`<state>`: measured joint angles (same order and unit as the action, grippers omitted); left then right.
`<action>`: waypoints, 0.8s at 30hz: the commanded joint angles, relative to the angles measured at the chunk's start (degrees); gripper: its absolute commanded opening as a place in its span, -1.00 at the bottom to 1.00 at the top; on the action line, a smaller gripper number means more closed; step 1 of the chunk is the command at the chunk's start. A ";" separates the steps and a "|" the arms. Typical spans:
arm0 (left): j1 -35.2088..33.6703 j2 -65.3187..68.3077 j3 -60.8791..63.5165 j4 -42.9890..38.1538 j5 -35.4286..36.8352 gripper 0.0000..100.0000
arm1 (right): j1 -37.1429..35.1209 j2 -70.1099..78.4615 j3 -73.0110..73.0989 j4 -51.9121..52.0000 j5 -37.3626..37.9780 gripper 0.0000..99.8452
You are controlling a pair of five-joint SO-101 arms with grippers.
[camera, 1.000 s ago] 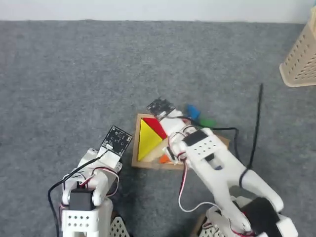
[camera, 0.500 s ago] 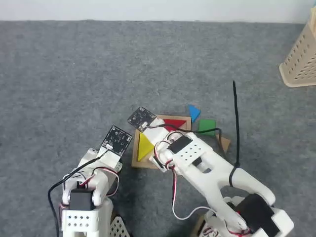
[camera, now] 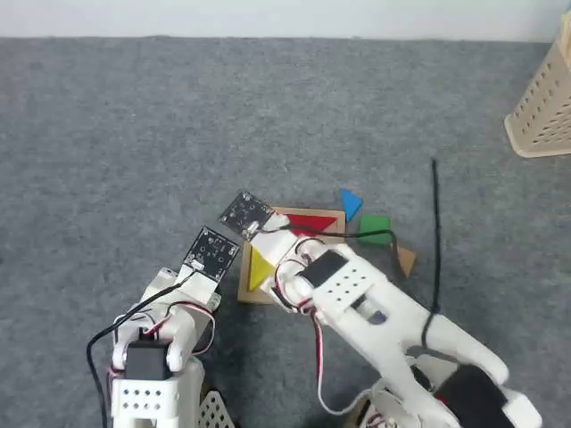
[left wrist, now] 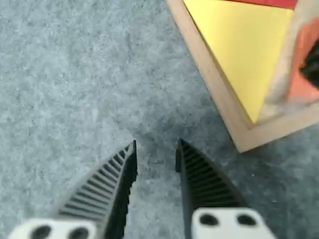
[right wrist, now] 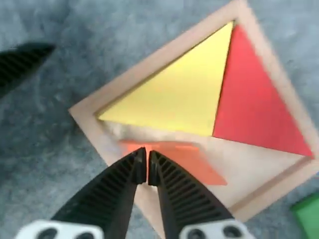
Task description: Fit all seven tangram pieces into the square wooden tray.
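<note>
The square wooden tray (camera: pixel 332 214) lies under my right arm. A yellow triangle (right wrist: pixel 179 99) and a red triangle (right wrist: pixel 254 109) lie flat in it. An orange piece (right wrist: pixel 192 154) rests on the tray floor near one corner. My right gripper (right wrist: pixel 147 155) is shut, its tips over the end of the orange piece; whether they touch it I cannot tell. My left gripper (left wrist: pixel 155 147) stands open over bare carpet just outside the tray's corner (left wrist: pixel 244 139). On the carpet outside the tray lie a blue triangle (camera: pixel 351 203), a green piece (camera: pixel 375 226) and a tan triangle (camera: pixel 406 260).
Grey carpet (camera: pixel 134 134) covers the whole table. A cream slatted basket (camera: pixel 544 98) stands at the far right edge. A black cable (camera: pixel 435 223) rises beside the right arm. The left arm's base (camera: pixel 147 374) sits at the near left.
My right arm has swung left across the tray, uncovering more of the blue and green pieces. The left arm has kept still.
</note>
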<state>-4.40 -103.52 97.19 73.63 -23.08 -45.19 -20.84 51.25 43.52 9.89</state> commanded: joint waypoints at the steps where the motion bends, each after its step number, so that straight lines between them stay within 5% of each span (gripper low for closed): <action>1: -0.18 -1.23 -0.66 -0.09 0.62 -0.76 | 4.44 -5.49 -1.23 1.10 -1.41 -0.99; 10: -0.18 -1.23 -0.66 -0.09 0.62 -0.76 | 7.87 1.80 0.53 -1.98 -1.23 -0.99; 24: -0.18 -1.23 -0.66 -0.09 0.62 -0.76 | -0.92 8.22 -2.37 -2.07 -1.41 -0.99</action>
<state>-4.40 -103.52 97.19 73.63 -23.08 -44.22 -13.01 51.43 42.11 9.27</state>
